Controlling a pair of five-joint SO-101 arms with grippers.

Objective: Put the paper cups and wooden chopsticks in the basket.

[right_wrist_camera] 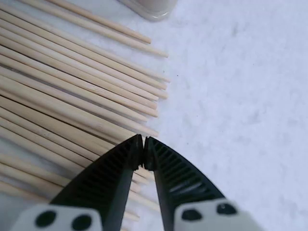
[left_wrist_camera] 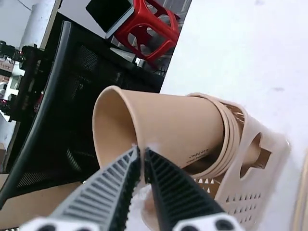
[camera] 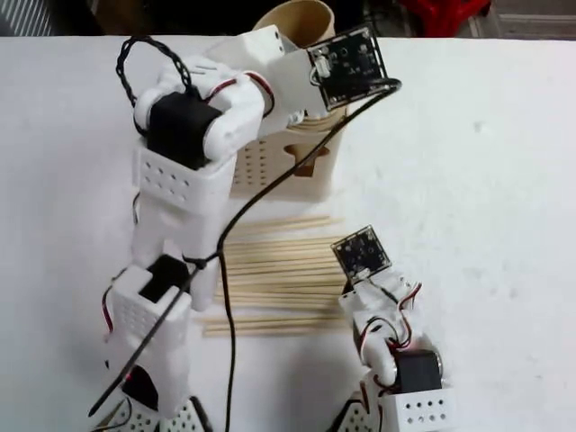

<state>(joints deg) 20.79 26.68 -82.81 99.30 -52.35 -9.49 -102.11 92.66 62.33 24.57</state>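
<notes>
**Cup pinched at the basket, chopsticks waiting on the worktop**

The left end effector [left_wrist_camera: 143,156] is clamped on the rim of a paper cup [left_wrist_camera: 168,125], one finger inside the mouth and one outside. That thin-wall pinch keeps the cup from crushing. The cup sits tilted in the nested cups [left_wrist_camera: 228,130] already standing in the basket [left_wrist_camera: 260,163], still sticking far out, so it seems to need pushing down before release.

The right end effector [right_wrist_camera: 143,144] has its fingers together with nothing seen between them. It hangs over the near ends of the chopsticks [right_wrist_camera: 72,86], which lie side by side on the worktop [right_wrist_camera: 240,96] just beside the basket, probably so one end can be pinched next
</notes>
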